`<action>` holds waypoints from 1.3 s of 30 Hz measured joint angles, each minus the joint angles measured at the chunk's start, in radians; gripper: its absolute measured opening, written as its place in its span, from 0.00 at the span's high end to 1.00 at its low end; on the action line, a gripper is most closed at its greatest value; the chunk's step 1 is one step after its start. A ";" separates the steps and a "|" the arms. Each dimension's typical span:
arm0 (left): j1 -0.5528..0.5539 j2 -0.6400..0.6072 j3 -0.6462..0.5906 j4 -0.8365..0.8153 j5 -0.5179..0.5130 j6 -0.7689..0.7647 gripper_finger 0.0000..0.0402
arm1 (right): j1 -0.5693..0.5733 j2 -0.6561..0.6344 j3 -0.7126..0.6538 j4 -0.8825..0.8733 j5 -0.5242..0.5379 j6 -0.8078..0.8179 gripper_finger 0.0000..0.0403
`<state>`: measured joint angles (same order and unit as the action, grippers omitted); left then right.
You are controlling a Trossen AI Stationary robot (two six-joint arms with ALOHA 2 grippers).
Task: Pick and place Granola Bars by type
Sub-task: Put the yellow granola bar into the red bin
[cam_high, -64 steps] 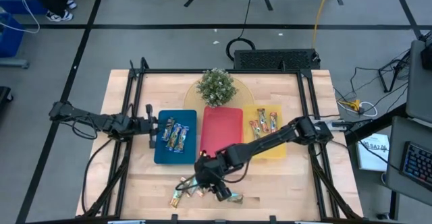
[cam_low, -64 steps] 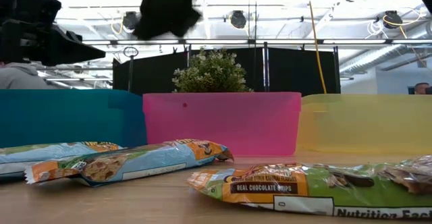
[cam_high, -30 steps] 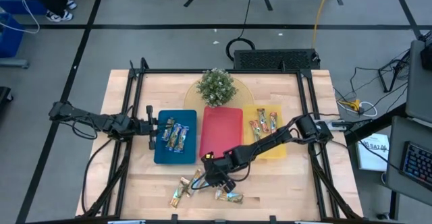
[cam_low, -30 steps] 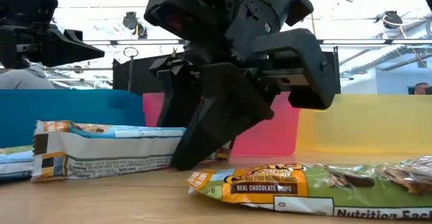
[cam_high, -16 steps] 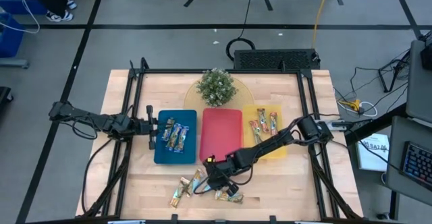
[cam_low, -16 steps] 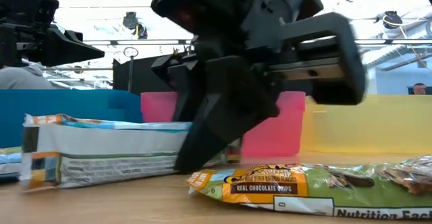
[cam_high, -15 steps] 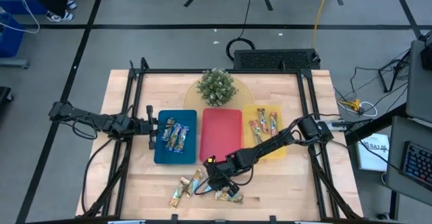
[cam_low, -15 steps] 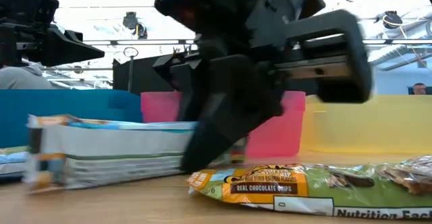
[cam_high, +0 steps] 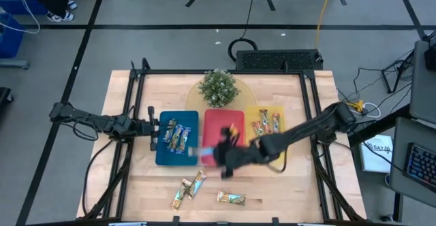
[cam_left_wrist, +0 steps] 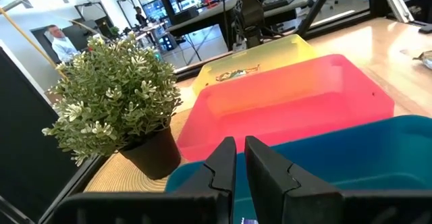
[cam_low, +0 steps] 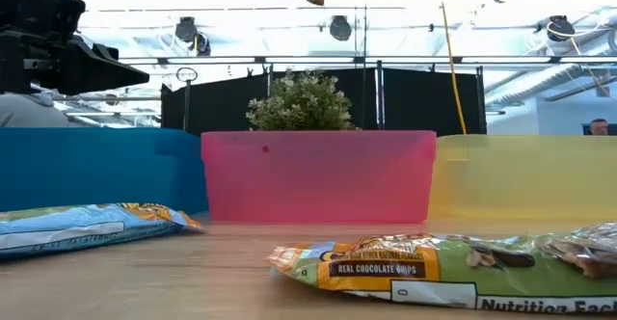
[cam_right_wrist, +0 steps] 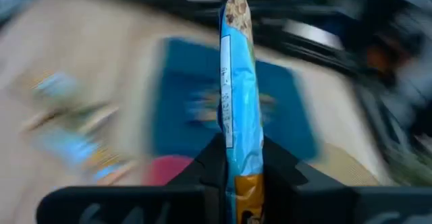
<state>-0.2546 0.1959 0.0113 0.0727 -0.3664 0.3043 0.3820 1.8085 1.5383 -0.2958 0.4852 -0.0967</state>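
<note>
My right gripper (cam_high: 219, 155) hangs above the near edge of the red tray (cam_high: 225, 127), shut on a blue-accented granola bar (cam_right_wrist: 236, 82). In the high view this bar (cam_high: 203, 151) reaches toward the blue tray (cam_high: 163, 154). Two bars (cam_high: 189, 187) and a green-orange one (cam_high: 231, 198) lie flat on the table near its front edge. More bars lie in the blue tray (cam_high: 176, 136) and in the yellow tray (cam_high: 266, 124). My left gripper (cam_left_wrist: 241, 163) waits shut at the blue tray's left side (cam_high: 152, 127). My right gripper pinches the bar between its two fingers near one end (cam_right_wrist: 237, 162). The bar stands on its edge and sticks out forward past the fingertips (cam_right_wrist: 209, 163). It is lifted clear of the table and the trays.
A potted plant (cam_high: 218, 88) stands on a round mat behind the trays. The low view shows a blue bar (cam_low: 87, 226) and the green-orange bar (cam_low: 415, 267) on the wood in front of the tray walls. Black frame rails (cam_high: 129, 151) run along both table sides.
My right gripper, shut on the blue-accented bar standing on edge, has risen fast and gone toward the far edge, over the red tray's near edge. The bar has been lifted clear. The other loose bars have stayed on the table.
</note>
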 joint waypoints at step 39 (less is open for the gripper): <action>0.000 0.001 0.001 -0.015 0.000 -0.011 0.90 | -0.249 0.173 0.001 -0.333 -0.089 1.219 0.91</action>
<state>-0.2546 0.1970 0.0124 0.0574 -0.3663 0.2928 0.1331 1.9820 1.5396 -0.6284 0.3964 1.1219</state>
